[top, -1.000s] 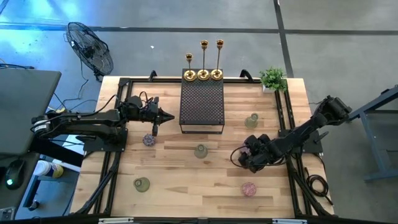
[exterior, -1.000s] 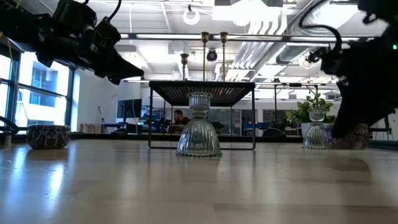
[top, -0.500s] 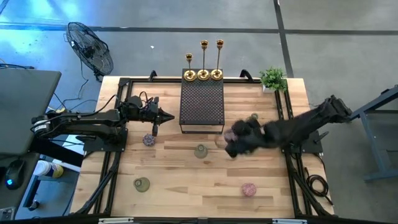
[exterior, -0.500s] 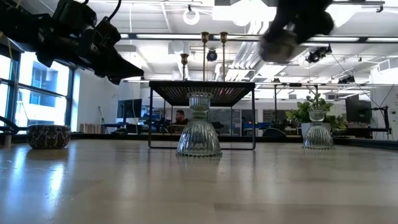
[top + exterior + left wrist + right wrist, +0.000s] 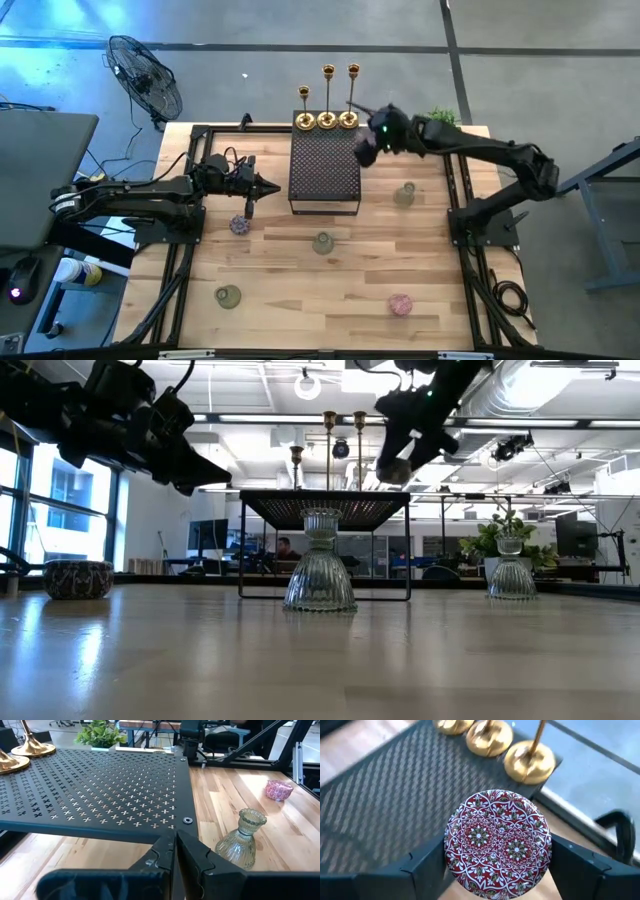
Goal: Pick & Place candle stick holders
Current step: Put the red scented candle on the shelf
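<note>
Three gold candlesticks [image 5: 327, 118] stand by their round bases on the far end of the black mesh stand [image 5: 324, 170]. My right gripper [image 5: 366, 146] is shut on a small round cup with a red patterned face [image 5: 497, 842], in the air over the stand's far right corner, close to the candlesticks [image 5: 530, 757]. My left gripper [image 5: 262, 187] is shut and empty, left of the stand. Other glass cups stand on the table: pink-purple ones [image 5: 239, 225] [image 5: 400, 304] and pale green ones [image 5: 322, 243] [image 5: 228, 296] [image 5: 404, 194]. My right gripper pinches the cup's round wall [image 5: 451, 847] between its two fingers, one on each opposite side. The fingers come from the table's right side, slanting down. The cup is lifted clear above the mesh stand, its patterned round face toward the wrist camera.
A small green potted plant [image 5: 438, 125] stands at the far right corner. The stand's mesh top [image 5: 100, 785] is bare except for the candlesticks at its far end. A black frame rail [image 5: 455, 170] runs along the table's right side.
My right gripper has risen from the table's right near area with the patterned cup, then swung toward the far edge and left. It now hangs over the stand's far right corner beside the candlesticks.
</note>
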Tool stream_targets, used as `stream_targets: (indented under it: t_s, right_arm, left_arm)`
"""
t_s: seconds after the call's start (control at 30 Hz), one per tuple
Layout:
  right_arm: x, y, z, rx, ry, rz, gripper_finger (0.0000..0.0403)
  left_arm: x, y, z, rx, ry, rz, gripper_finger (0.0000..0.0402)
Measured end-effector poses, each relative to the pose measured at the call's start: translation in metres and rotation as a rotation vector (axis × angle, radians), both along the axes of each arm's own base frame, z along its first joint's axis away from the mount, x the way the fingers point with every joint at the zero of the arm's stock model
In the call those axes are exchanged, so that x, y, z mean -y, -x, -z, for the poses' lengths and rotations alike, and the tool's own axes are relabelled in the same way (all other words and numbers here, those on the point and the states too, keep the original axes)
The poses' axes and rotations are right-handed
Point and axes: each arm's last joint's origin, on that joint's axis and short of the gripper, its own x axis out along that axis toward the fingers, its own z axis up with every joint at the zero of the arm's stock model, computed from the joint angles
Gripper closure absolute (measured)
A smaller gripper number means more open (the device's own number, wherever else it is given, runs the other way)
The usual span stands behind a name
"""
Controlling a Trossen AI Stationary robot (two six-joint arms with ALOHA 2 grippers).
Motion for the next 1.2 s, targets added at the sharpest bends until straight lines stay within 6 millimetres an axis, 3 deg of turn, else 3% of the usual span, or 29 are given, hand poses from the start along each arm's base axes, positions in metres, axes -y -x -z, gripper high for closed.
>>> stream_targets:
  t_s: [0.23,0.47,0.67,1.2]
  right_arm:
    - [0.027,-0.025,0.019,-0.036,0.007,-0.076,0.0116]
    - [0.048,-0.045,0.02,-0.109,0.01,-0.088,0.0116]
    - [0.059,-0.049,0.026,-0.118,-0.03,-0.105,0.0116]
    - [0.062,-0.047,0.03,-0.143,-0.043,-0.096,0.0116]
  left_arm:
    - [0.0,0.0,-0.001,0.005,-0.01,-0.002,0.0387]
    - [0.0,0.0,0.0,-0.001,-0.007,-0.001,0.0387]
    - [0.0,0.0,0.0,-0.001,-0.006,0.004,0.0387]
    - [0.0,0.0,0.0,0.0,-0.006,0.004,0.0387]
